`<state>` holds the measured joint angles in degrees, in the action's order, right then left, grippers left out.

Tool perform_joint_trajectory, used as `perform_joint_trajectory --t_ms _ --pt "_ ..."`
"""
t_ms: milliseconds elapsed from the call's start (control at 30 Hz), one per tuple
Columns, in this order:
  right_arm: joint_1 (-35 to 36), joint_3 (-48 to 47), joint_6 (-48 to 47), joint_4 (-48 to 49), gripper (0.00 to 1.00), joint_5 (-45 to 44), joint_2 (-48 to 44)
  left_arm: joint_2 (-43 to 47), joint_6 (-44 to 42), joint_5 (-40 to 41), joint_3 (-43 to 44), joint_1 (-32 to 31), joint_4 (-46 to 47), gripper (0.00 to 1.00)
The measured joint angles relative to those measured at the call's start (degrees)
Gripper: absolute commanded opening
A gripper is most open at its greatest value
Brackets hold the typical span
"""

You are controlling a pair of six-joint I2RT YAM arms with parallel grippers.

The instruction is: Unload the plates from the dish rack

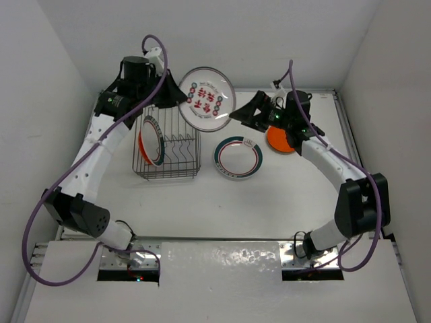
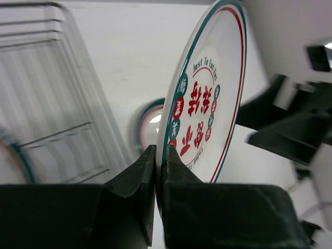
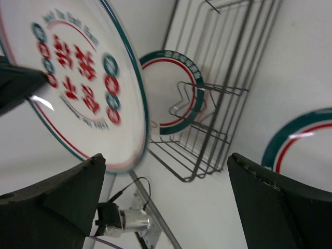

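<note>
Nearest the left wrist camera, the left gripper (image 2: 155,171) was seen clamped shut on the lower rim of the white plate with red motifs (image 2: 205,104), which was held on edge and clear of any surface. From above, that plate was shown lifted in the air, tilted, by the far right corner of the dish rack (image 1: 188,158). The right gripper (image 1: 237,114) was brought up to the plate's right edge with its fingers spread wide and nothing held. In the right wrist view the rim appeared to reach part-way between them, though contact could not be made out. One plate with a teal-and-red rim (image 1: 152,140) was standing upright among the prongs at the rack's left end. A second teal-and-red rimmed plate (image 1: 237,157) was lying flat on the table (image 1: 222,208) just right of the rack. A plain orange plate (image 1: 277,141) was lying farther right, partly hidden under the right arm. The step in hand was judged to be a handover of the lifted plate from left to right. The next move would call for the right fingers to be closed firmly on the rim before the left hold is loosened. The plate could then be laid down beside those already on the table.
</note>
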<state>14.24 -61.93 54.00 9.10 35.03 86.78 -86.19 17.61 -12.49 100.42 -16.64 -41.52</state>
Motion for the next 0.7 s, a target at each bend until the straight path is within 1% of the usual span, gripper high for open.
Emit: perform_joint_trajectory --t_ms 67,100,133,167,200,233,267,300,333,367,400,467,600,700 --pt "0.0 -0.59 0.96 3.15 0.91 1.49 0.87 -0.07 3.28 -6.29 -3.19 0.0 4.46 0.0" --pt "0.0 -0.61 1.62 4.5 0.85 2.05 1.29 -0.2 4.63 -8.59 -4.74 -0.02 6.1 0.0" --pt "0.0 -0.61 2.16 5.77 0.76 2.64 1.86 -0.46 5.84 -10.78 -6.1 -0.02 7.1 0.0" --pt "0.0 -0.61 2.71 6.58 0.57 2.97 2.32 -0.87 6.86 -12.55 -7.13 -0.02 7.69 0.0" --pt "0.0 -0.61 2.97 7.17 0.48 3.19 2.75 -1.25 7.78 -14.19 -8.2 -0.02 8.68 0.0" --pt "0.0 -0.61 3.61 7.56 0.05 3.3 3.04 -1.57 9.09 -16.35 -9.66 0.0 10.23 0.02" --pt "0.0 -0.61 4.09 7.72 0.0 3.41 3.26 -1.9 9.6 -17.05 -10.03 0.04 10.58 0.13" --pt "0.0 -0.61 4.37 7.8 0.0 3.58 3.32 -2.08 9.94 -17.59 -10.99 0.15 11.76 0.29" --pt "-0.26 -0.57 5.64 8.68 0.0 5.62 3.19 -2.21 10.25 -17.46 -11.87 0.35 11.93 0.86" --pt "-0.31 -0.81 4.96 8.52 0.0 5.27 2.8 -2.64 10.64 -17.46 -12.2 0.81 11.76 1.0" --pt "-0.28 -0.76 4.22 7.34 0.0 3.65 2.38 -3.15 11.32 -16.48 -11.89 1.07 11.13 1.0" --pt "-0.37 -0.72 2.23 3.32 0.0 1.05 1.9 -4.0 11.19 -11.28 -9.42 1.16 6.62 1.0" --pt "-2.91 -0.39 -2.97 -7.98 0.0 -5.33 1.57 -4.7 9.25 7.52 -0.79 0.96 -4.13 1.0" --pt "-4.59 0.2 -7.54 -14.45 0.0 -9.03 1.7 -3.08 7.19 21.68 2.32 0.98 -9.53 1.0"
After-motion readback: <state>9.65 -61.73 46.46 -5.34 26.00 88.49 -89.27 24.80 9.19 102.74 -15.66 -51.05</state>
